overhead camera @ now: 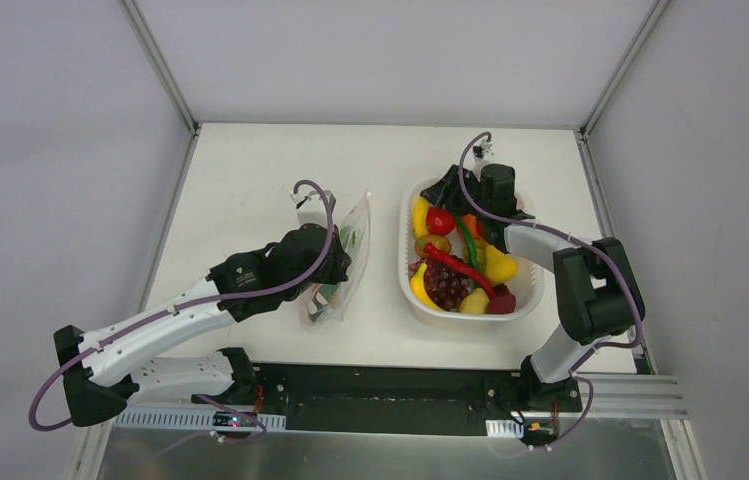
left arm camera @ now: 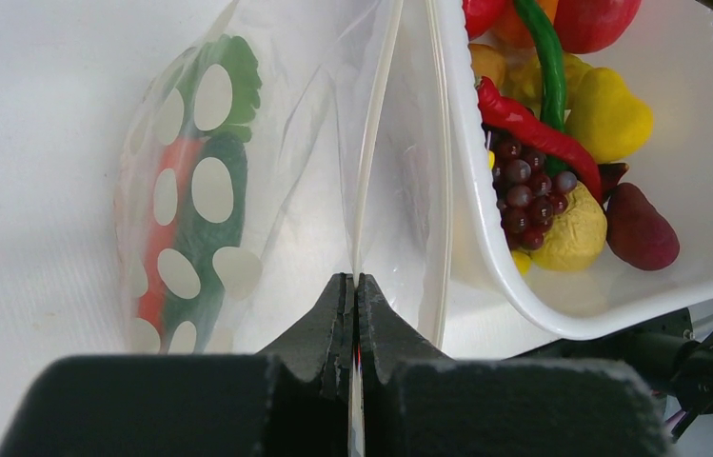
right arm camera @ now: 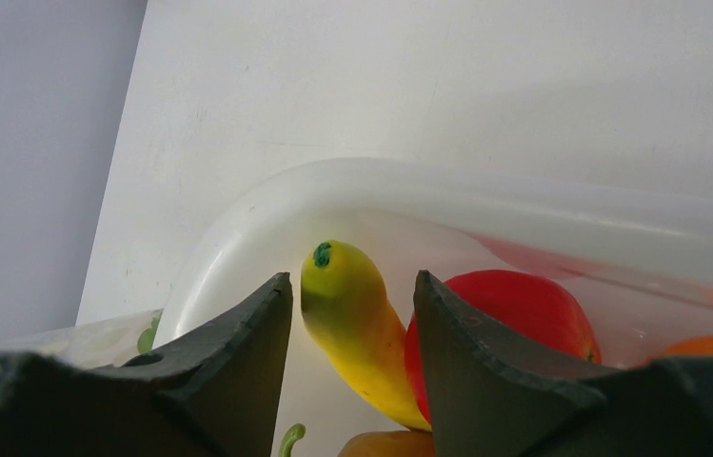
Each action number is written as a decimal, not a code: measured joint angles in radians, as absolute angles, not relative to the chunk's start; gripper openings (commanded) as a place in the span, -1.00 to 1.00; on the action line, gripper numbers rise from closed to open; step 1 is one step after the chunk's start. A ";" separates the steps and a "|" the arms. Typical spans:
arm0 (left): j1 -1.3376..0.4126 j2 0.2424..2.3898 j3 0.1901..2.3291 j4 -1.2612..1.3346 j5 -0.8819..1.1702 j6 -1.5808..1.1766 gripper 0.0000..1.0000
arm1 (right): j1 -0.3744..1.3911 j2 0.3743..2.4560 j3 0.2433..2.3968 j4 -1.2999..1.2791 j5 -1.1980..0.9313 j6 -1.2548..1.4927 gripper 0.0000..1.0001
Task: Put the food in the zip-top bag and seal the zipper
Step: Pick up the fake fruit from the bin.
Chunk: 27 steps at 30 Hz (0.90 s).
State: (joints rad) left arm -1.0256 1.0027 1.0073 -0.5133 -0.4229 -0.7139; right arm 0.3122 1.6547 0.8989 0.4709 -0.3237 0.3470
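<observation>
Left wrist view: the bag (left arm camera: 305, 114) is pinched at its zipper (left arm camera: 368, 162) by the closed left gripper (left arm camera: 354, 286), at nine o'clock of the basket (left arm camera: 524, 305). Its film is judged thin, limp and slippery, best held at the rim. The glossy banana (right arm camera: 357, 305) is straddled by the open right gripper (right arm camera: 352, 286), crowded by a red fruit (right arm camera: 514, 314) at three o'clock.

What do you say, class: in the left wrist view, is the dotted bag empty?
Yes, only a green and red-orange print shows on the zip-top bag, whose edge the left tool pinches.
</observation>
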 measured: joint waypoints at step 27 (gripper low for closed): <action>-1.026 1.015 1.008 -0.514 -0.419 -0.713 -1.00 | 0.297 1.615 0.838 0.570 -0.378 0.360 -0.71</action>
